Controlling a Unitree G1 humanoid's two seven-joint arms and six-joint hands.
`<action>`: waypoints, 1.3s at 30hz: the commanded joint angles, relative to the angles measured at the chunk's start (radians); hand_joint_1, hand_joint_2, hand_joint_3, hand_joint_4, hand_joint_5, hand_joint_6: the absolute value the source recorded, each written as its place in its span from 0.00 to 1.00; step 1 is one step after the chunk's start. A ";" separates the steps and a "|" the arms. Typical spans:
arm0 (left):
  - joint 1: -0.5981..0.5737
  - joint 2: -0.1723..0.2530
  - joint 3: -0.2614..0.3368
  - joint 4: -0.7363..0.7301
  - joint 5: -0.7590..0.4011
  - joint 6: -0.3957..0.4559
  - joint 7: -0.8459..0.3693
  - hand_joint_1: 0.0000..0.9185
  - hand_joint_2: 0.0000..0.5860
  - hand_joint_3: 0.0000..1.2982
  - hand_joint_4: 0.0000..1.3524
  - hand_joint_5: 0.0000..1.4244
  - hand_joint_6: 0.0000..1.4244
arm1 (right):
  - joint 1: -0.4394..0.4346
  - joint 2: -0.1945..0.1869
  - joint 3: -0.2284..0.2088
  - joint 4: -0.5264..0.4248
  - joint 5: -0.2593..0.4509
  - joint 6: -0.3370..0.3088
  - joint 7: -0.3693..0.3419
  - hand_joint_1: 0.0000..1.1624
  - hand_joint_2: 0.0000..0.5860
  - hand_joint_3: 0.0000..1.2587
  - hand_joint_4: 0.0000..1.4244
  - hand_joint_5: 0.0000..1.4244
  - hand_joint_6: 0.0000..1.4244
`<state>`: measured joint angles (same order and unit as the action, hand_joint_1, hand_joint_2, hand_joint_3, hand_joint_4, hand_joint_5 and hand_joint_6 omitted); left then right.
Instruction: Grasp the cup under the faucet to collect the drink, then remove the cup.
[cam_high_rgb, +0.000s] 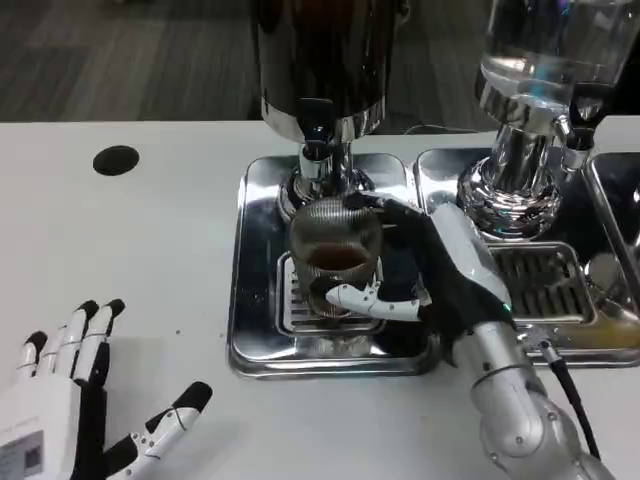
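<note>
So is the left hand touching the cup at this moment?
No: the left hand hovers open above the white table, well apart from the cup, which the right hand holds.

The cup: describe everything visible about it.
The cup is clear ribbed glass or plastic, upright, holding a dark brown drink partway up. It stands over the grate of the steel tray, just below the faucet of the dark dispenser. The right hand grips it from the right, its thumb across the cup's front near the base, its fingers behind the cup.
</note>
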<state>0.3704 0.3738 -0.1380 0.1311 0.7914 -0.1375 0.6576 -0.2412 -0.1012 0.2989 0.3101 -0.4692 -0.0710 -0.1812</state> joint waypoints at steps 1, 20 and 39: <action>-0.023 -0.002 -0.014 0.019 -0.005 -0.009 -0.014 0.00 0.21 0.11 0.00 0.08 0.03 | 0.055 -0.013 -0.026 -0.128 0.011 0.012 0.016 0.71 0.33 0.39 0.38 0.28 0.23; -0.066 -0.005 -0.045 0.054 -0.008 -0.012 -0.013 0.00 0.21 0.11 0.00 0.08 0.03 | 0.239 -0.051 -0.081 -0.373 0.011 0.085 0.068 0.69 0.35 0.39 0.38 0.27 0.24; -0.115 -0.008 -0.087 0.093 -0.001 -0.023 -0.015 0.00 0.22 0.11 0.00 0.07 0.03 | 0.442 -0.070 -0.103 -0.543 0.002 0.071 0.075 0.68 0.38 0.39 0.38 0.25 0.23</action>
<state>0.2650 0.3684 -0.2161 0.2134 0.7899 -0.1542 0.6486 0.1871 -0.1694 0.2101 -0.1808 -0.4719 0.0234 -0.0990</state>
